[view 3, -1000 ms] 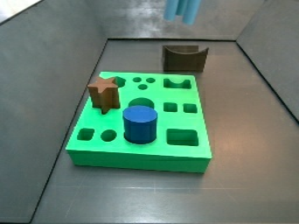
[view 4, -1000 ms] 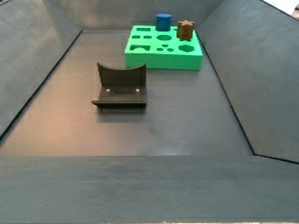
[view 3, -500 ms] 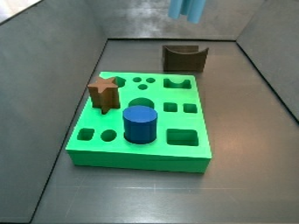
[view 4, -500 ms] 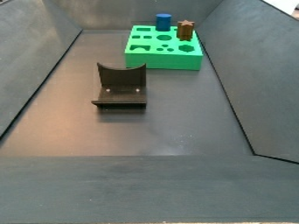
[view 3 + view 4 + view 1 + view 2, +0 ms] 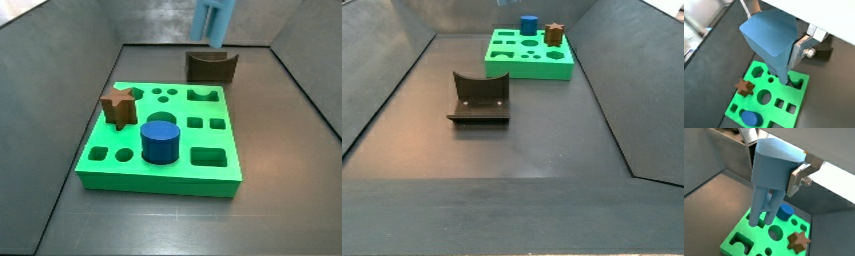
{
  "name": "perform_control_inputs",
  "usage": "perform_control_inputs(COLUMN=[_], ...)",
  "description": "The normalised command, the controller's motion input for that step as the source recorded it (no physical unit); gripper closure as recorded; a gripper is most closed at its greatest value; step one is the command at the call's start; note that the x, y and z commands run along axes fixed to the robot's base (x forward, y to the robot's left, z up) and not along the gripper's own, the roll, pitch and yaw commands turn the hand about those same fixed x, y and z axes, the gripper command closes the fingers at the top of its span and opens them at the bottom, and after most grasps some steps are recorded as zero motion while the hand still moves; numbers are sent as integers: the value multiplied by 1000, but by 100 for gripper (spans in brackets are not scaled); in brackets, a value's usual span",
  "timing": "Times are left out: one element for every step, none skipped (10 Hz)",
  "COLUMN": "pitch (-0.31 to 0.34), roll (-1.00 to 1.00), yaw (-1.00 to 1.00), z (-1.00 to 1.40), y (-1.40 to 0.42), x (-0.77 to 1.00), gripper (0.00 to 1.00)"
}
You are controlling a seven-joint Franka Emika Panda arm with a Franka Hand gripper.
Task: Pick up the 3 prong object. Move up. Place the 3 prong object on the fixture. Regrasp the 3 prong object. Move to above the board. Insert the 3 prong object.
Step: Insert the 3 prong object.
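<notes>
One gripper [image 5: 784, 170] pinches the 3 prong object [image 5: 771, 178], prongs down, above the board [image 5: 744, 235]; we read no markings.

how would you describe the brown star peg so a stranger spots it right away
Find the green board. Two pieces stand in it: the brown star peg and a blue cylinder. The gripper is above, holding the 3 prong object.

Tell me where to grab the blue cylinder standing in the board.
Grip the blue cylinder by its exposed upper half, from straight above, fingers across its round sides: it stands upright, foot sunk in the board. The gripper, aloft, is shut on the 3 prong object.
</notes>
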Motion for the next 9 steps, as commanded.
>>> perform_control_inputs(pitch=[-33,-33,0,0,0,6,0,0,0], roll=[-159,-153,-179,-217,-80,-104,-111,-120,-133], yaw=[-920,-929,-909,-817,-186,-206,-449,-460,-546], z=[-140,-134,-166,-206,0,-143,-254,-214,-209], y=[-57,-60,-37,0,0,71,423,409,300], x=[0,0,0,0,0,123,-49,-29,-43], gripper=[100,100,100,100,100,100,100,100,100])
